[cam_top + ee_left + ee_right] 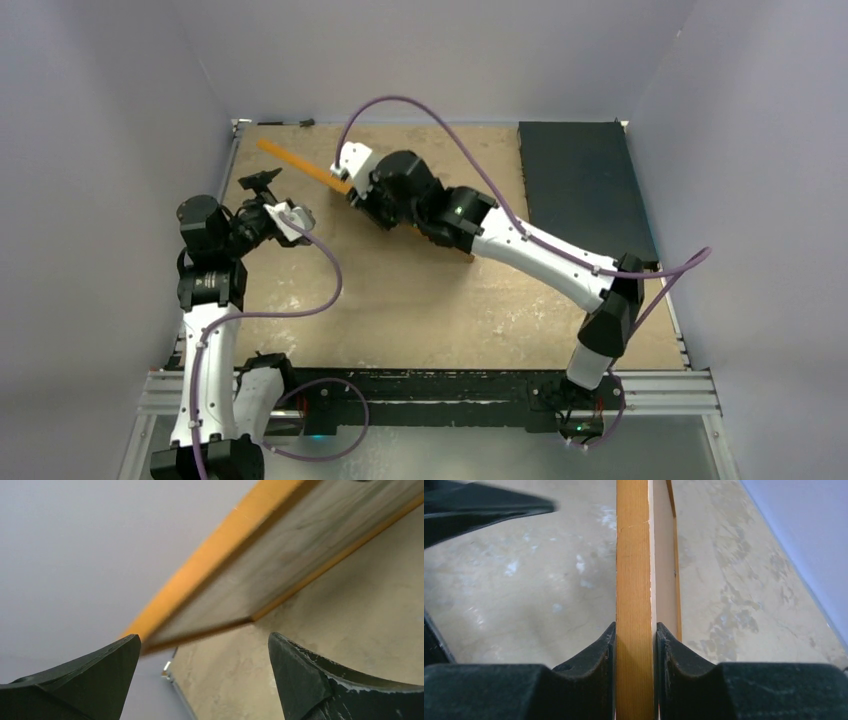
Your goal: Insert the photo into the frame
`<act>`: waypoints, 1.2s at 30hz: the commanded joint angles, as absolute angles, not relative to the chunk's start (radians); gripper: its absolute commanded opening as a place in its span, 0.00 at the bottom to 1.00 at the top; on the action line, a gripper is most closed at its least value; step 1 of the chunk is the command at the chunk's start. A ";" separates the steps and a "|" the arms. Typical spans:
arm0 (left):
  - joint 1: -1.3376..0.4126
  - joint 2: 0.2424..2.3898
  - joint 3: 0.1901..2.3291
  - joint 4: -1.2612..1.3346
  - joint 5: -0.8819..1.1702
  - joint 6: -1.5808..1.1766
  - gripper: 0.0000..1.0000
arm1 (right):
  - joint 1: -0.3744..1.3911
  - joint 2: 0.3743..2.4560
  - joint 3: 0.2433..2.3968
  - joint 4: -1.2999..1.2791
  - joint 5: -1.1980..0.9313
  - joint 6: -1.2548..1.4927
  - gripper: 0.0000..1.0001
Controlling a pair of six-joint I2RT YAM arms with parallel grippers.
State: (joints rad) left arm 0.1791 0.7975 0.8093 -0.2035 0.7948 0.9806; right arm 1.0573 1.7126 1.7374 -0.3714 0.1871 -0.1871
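Orange wood of the frame (pixel 634 580), held edge-up over the table (pixel 400 300), is pinched in our right gripper (pixel 635 640) while our left gripper (pixel 205 647) gapes empty near its end, so that single narrow grip may let it swivel or drop, and we cannot tell whether the photo is inside

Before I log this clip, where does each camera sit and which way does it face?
Top external: fixed above and behind the robot, looking down on the table; left arm and right arm show, right gripper clamped on the frame, left gripper open nearby.
Left wrist: looks past its open fingers at the frame's end, table and wall.
Right wrist: looks along the frame's orange edge, its fingers pinching it.
Shared: all three show frame and table.
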 commanded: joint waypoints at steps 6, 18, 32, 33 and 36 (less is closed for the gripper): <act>0.207 0.843 0.939 -0.076 0.800 0.430 0.99 | 0.746 1.858 2.022 -0.404 -0.125 0.068 0.13; 0.207 1.014 1.115 -0.240 0.739 0.159 1.00 | 0.431 2.008 2.116 -0.404 -0.381 0.278 0.16; 0.207 1.129 1.092 -0.326 0.796 0.202 0.99 | 0.276 1.847 1.701 -0.255 -0.373 0.248 0.18; 0.208 1.159 1.097 -0.338 0.802 0.208 0.99 | 0.276 1.821 1.642 -0.230 -0.375 0.256 0.18; 0.208 1.195 1.091 -0.354 0.801 0.249 0.98 | 0.276 1.747 1.478 -0.149 -0.390 0.291 0.18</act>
State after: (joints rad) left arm 0.2024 1.1503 1.0748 -0.3016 0.7818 0.2058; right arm 0.2295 1.7706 1.6901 -0.1520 -0.3279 0.3008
